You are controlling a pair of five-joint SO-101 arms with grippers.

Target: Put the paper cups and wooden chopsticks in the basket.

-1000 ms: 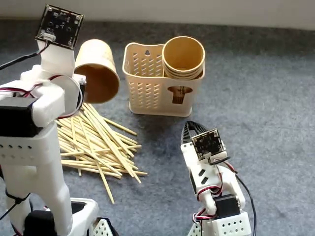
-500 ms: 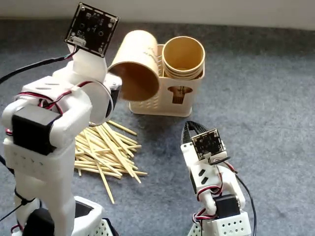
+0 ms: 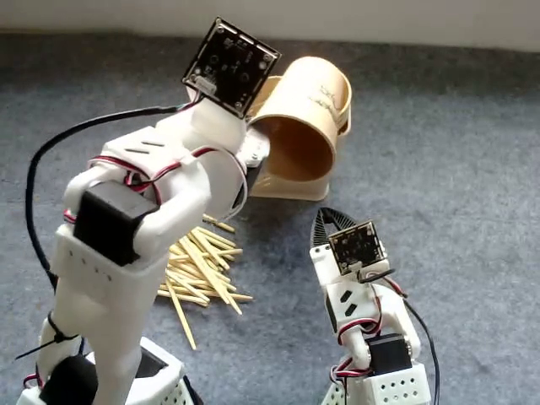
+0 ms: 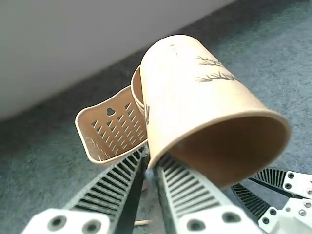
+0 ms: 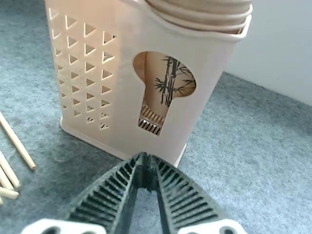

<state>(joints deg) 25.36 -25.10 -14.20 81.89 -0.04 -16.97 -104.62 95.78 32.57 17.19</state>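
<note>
My left gripper point(image 4: 150, 170) is shut on the rim of a tan paper cup point(image 3: 299, 122) point(image 4: 204, 117), held on its side in the air over the cream slotted basket point(image 3: 291, 184) point(image 4: 112, 129). The cup's mouth faces back toward the arm. Other paper cups point(image 5: 204, 12) stand stacked inside the basket point(image 5: 122, 87). A heap of wooden chopsticks point(image 3: 202, 266) lies on the grey carpet below the left arm. My right gripper point(image 3: 329, 226) point(image 5: 145, 171) is shut and holds nothing, still above the carpet just in front of the basket.
Grey carpet point(image 3: 456, 186) covers the whole floor, with open room to the right of the basket. A pale wall point(image 3: 380, 17) runs along the far edge. Loose chopstick ends point(image 5: 12, 156) lie near the basket's base.
The left arm has swung right with the cup, from beside the basket's left side to above its top. The right arm has stayed still.
</note>
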